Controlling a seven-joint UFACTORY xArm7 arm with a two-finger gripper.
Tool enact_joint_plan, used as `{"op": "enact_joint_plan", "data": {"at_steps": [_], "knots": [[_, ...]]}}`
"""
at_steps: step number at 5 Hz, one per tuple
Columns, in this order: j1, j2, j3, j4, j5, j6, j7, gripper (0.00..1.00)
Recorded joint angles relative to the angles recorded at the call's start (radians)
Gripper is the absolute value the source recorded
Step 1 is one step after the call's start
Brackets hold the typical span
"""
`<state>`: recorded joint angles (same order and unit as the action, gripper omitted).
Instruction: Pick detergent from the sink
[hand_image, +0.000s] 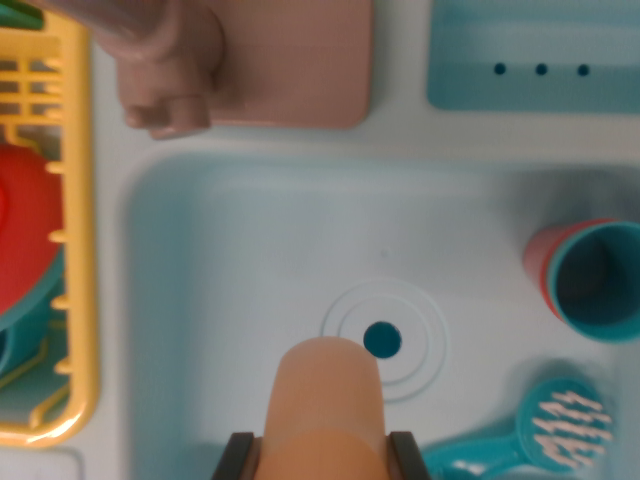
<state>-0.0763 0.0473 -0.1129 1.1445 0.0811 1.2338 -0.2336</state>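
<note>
The wrist view looks straight down into a pale blue toy sink (220, 260). A peach-orange detergent bottle (325, 400) hangs from my gripper at the bottom centre, its rounded lower end just left of the dark drain hole (382, 340). My gripper (325, 455) is shut on the detergent bottle: its two dark fingertips (235, 458) press against the bottle's sides at the frame's lower edge. The bottle's upper part is hidden below the frame.
A teal cup nested in a red one (590, 280) lies at the sink's right side, with a teal brush (545, 430) below it. A pink faucet (180, 70) rises at the top. A yellow dish rack (75, 250) holds red and teal dishes on the left. A teal tray (535, 60) sits top right.
</note>
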Motion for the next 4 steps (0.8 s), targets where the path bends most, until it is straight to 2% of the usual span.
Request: {"op": "enact_joint_plan", "data": {"at_steps": [1,2,3,4], "knots": [[0.0000,0.000,0.000,0.000,0.0000,0.000,0.000,1.00],[0.0002,-0.014,0.000,0.034,-0.0031,0.047,0.004,1.00],[0.0002,-0.014,0.000,0.034,-0.0031,0.047,0.004,1.00],[0.0003,-0.028,-0.001,0.067,-0.0062,0.094,0.009,1.00]]}}
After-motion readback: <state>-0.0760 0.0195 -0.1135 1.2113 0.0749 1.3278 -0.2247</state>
